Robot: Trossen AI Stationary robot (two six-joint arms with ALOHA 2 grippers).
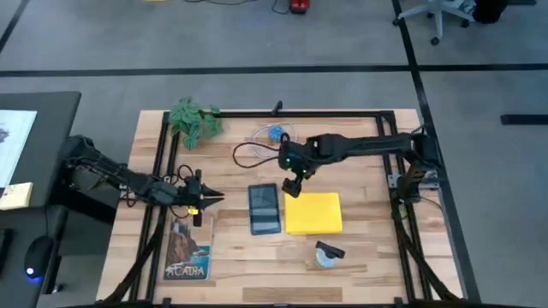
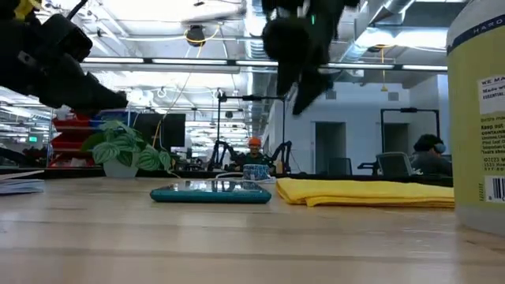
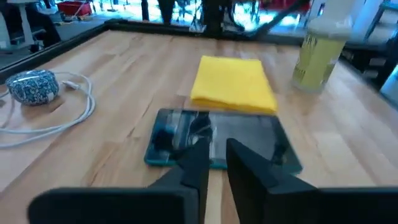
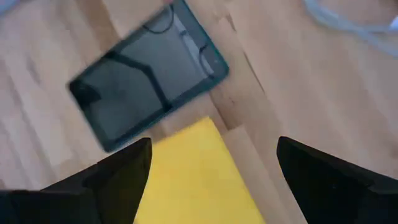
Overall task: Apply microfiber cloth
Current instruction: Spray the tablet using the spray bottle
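Observation:
The yellow microfiber cloth (image 1: 313,213) lies folded flat on the table, right of the dark tablet (image 1: 265,208); the cloth (image 4: 189,174) and the tablet (image 4: 146,74) also show in the right wrist view. My right gripper (image 1: 294,187) hovers open above the cloth's far left corner, fingers pointing down, touching nothing. My left gripper (image 1: 211,198) waits left of the tablet, above the table, fingers nearly closed with a narrow gap (image 3: 216,168), holding nothing.
A spray bottle (image 1: 326,255) stands near the cloth's front edge. A magazine (image 1: 188,248) sits at the front left, a potted plant (image 1: 194,119) at the far left, a white cable with a blue patterned charger (image 1: 272,134) at the far middle.

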